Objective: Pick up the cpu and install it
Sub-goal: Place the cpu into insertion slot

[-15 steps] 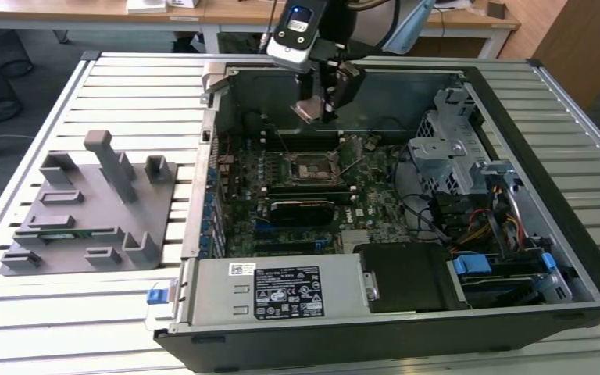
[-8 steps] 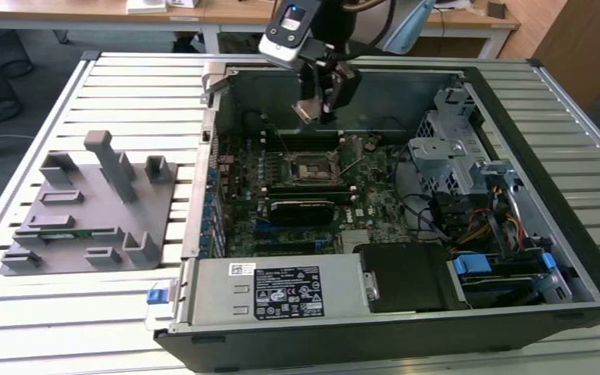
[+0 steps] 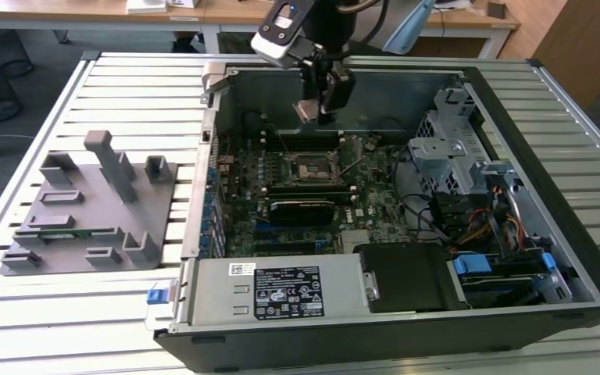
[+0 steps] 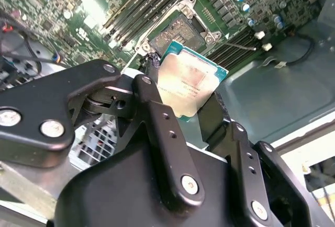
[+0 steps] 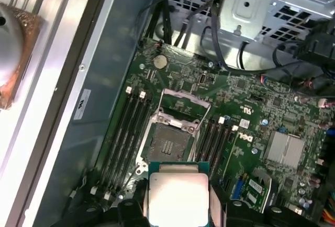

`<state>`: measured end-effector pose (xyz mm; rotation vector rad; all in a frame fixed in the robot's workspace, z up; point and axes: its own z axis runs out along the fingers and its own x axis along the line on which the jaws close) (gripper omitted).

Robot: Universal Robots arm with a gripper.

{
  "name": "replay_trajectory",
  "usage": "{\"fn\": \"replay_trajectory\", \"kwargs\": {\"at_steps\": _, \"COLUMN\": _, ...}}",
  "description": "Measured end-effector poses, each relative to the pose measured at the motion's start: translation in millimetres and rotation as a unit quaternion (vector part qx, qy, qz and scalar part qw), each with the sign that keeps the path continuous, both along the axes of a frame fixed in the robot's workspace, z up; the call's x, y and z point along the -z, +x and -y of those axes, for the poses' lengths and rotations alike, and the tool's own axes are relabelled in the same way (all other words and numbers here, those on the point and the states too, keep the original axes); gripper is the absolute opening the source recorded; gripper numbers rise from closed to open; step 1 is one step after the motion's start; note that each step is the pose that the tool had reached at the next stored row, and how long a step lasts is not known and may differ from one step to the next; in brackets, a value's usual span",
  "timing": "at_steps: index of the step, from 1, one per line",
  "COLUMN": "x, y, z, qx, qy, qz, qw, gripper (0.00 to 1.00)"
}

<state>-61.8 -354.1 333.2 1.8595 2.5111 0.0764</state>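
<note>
gripper (image 3: 319, 108) | cpu (image 4: 184, 86) pinched between 2 fingers (image 4: 157, 114) | above socket (image 5: 170, 143)

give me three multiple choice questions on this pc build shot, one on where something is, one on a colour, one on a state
1. Where is the cpu?
A. lying on the slatted table
B. held in the gripper above the motherboard
C. seated in the socket

2. What colour is the fixture plate at the exterior view's left of the case?
A. red
B. yellow
C. grey

3. What state is the socket in?
A. open and empty
B. covered by a heatsink
C. already holding a chip

Answers:
1 B, both wrist views show the chip clamped in the gripper over the board.
2 C, the plate and its raised blocks are all grey.
3 A, its frame is lifted and the bare centre shows.
</note>
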Motion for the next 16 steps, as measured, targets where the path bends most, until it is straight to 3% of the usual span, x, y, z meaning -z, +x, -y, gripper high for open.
{"fn": "replay_trajectory", "kwargs": {"at_steps": 7, "x": 1.3, "y": 0.0, "z": -0.2, "qx": 0.049, "qy": 0.0000, "qz": 0.0000, "qw": 0.9988, "gripper": 0.54}}
{"fn": "replay_trajectory", "kwargs": {"at_steps": 12, "x": 3.7, "y": 0.0, "z": -0.5, "qx": 0.084, "qy": 0.0000, "qz": 0.0000, "qw": 0.9964, "gripper": 0.54}}
{"fn": "replay_trajectory", "kwargs": {"at_steps": 16, "x": 5.8, "y": 0.0, "z": -0.8, "qx": 0.112, "qy": 0.0000, "qz": 0.0000, "qw": 0.9937, "gripper": 0.54}}
